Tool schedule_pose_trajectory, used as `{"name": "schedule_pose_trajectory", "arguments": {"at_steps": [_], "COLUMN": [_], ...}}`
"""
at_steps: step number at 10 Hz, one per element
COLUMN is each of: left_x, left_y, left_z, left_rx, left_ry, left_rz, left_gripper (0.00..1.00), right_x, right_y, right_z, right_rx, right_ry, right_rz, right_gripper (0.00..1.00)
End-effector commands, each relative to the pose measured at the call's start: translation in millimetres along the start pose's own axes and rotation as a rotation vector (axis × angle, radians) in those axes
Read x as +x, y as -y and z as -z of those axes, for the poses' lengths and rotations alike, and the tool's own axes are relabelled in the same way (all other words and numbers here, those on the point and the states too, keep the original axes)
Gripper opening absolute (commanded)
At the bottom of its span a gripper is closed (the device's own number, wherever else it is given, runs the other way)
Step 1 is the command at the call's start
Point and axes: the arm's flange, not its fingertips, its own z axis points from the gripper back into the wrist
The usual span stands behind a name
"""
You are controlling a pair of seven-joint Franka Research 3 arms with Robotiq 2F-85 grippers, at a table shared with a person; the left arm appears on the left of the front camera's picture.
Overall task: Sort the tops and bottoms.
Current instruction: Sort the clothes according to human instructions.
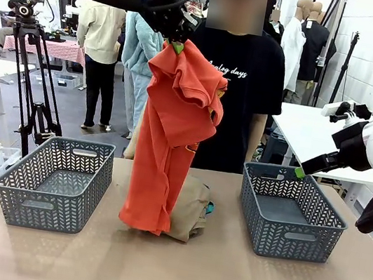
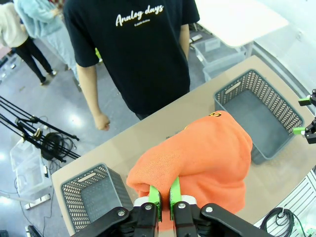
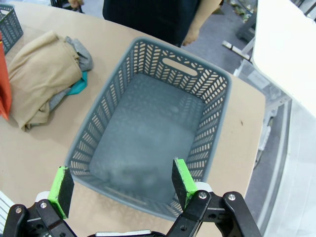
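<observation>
My left gripper (image 1: 178,41) is high above the table's middle, shut on the collar end of an orange-red T-shirt (image 1: 171,137) that hangs down, its hem touching the pile. In the left wrist view the green fingertips (image 2: 165,196) pinch the orange-red cloth (image 2: 207,158). On the table lies a pile with a tan top (image 3: 42,74) uppermost, a grey one (image 3: 81,52) and a teal one (image 3: 78,86) peeking from under it. My right gripper (image 3: 121,185) stands open over the near end of the right basket (image 3: 148,133), with nothing between its fingers; it shows at the right (image 1: 300,172) of the front view.
Two grey plastic baskets stand on the table, one at the left (image 1: 55,183) and one at the right (image 1: 292,213), both without contents. A person in a black printed T-shirt (image 1: 239,99) stands at the far edge, behind the pile. A tripod (image 1: 29,79) stands off the table's left.
</observation>
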Motion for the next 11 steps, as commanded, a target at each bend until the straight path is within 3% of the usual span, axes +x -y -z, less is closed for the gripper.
{"name": "schedule_pose_trajectory", "arguments": {"at_steps": [1, 11], "left_x": [0.9, 0.9], "left_y": [-2.4, -2.4], "left_z": [-4.6, -4.6], "left_rx": [0.000, 0.000], "left_ry": [0.008, 0.008], "left_rz": [0.000, 0.000], "left_gripper": [0.00, 0.00], "right_x": [-0.3, -0.3], "right_y": [1.3, 1.3], "right_z": [2.8, 2.8], "right_rx": [0.014, 0.014], "right_ry": [0.009, 0.009], "right_rz": [0.013, 0.013], "right_gripper": [1.00, 1.00]}}
